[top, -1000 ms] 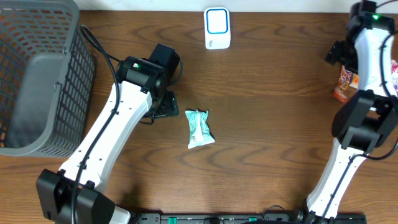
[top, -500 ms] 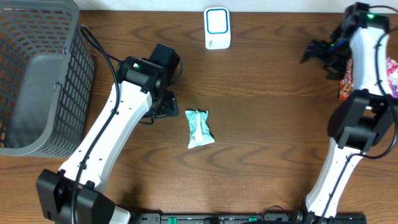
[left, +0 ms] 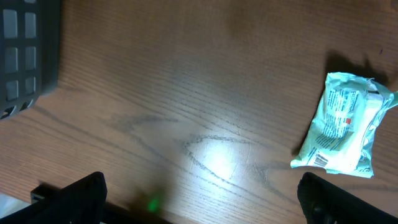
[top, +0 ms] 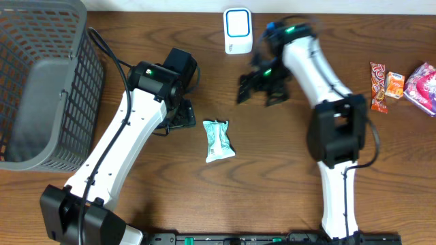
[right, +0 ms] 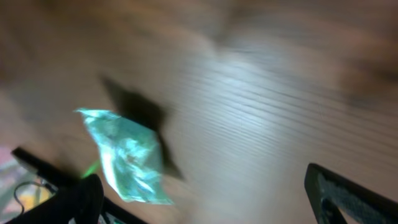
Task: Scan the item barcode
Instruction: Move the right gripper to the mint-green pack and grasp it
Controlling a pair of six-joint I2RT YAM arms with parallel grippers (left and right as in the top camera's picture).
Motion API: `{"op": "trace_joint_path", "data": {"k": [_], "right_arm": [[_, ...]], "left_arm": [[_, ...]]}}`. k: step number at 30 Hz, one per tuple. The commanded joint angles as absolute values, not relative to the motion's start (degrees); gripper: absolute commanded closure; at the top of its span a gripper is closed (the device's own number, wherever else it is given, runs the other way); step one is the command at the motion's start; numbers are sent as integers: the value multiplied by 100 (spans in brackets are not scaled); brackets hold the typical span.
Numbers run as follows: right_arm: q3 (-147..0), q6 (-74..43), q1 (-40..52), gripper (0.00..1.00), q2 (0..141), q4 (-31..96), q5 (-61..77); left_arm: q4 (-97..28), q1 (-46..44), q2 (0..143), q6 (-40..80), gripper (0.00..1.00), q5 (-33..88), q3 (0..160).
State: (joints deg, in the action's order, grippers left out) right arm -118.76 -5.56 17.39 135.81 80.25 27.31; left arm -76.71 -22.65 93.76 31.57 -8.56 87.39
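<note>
Packet [top: 219,141]: teal-and-white sealed wrapper, lies flat on the wood near the middle of the table, gripped by nothing.
Packet print: dark fine lettering and a small red mark on the white face in the left wrist view, too small to read.
Packet in the right wrist view: shows as a smeared teal shape low on the left, casts a dark shadow beside it.
Left gripper [top: 178,117]: sits just left of the packet, mostly hidden under its own arm from above; fingers spread wide at the bottom corners of the left wrist view, bare wood between them, no contact with the packet.
Right gripper [top: 260,92]: hangs above the table up and to the right of the packet, blurred; fingers spread wide, pinches nothing.
Scanner [top: 238,30]: white box with a blue-rimmed window, stands at the far edge, well apart from the packet, near the right gripper.
Table [top: 286,177]: dark brown wood grain, a bright patch of reflected light in both wrist views.
Basket [top: 41,82]: grey plastic mesh, fills the far left corner, beside the left arm.
Orange snack packs [top: 379,85]: lie together near the far right edge.
Pink pouch [top: 422,79]: lies just right of the orange packs, cut by the frame edge.
</note>
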Motion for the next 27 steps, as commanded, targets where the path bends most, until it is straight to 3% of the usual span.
{"op": "trace_joint_path", "data": {"k": [1, 8, 14, 16, 17, 19, 20, 27], "right_arm": [[-11319, -414, 2049, 1, 13535, 7599, 3765], [-10307, -421, 2296, 2, 13535, 6713, 4508], [-9741, -425, 2383, 26, 13535, 6202, 4536], [-9662, -484, 2390, 39, 13535, 6038, 4534], [-9644, -539, 2390, 47, 13535, 5957, 4534], [-9642, -648, 2390, 73, 13533, 5822, 4534], [-9642, -696, 2390, 96, 13535, 5754, 4534], [-9850, -1090, 2246, 99, 13533, 5666, 4532]], "left_arm": [[-7710, -2261, 9419, 3225, 2, -950, 8753], [-7710, -2261, 9419, 3225, 2, -950, 8753], [-7710, -2261, 9419, 3225, 2, -952, 8753], [-7710, -2261, 9419, 3225, 2, -950, 8753], [-7710, -2261, 9419, 3225, 2, -950, 8753], [-7710, -2261, 9419, 3225, 2, -950, 8753], [-7710, -2261, 9419, 3225, 2, -952, 8753], [-7710, -2261, 9419, 3225, 2, -950, 8753]]}}
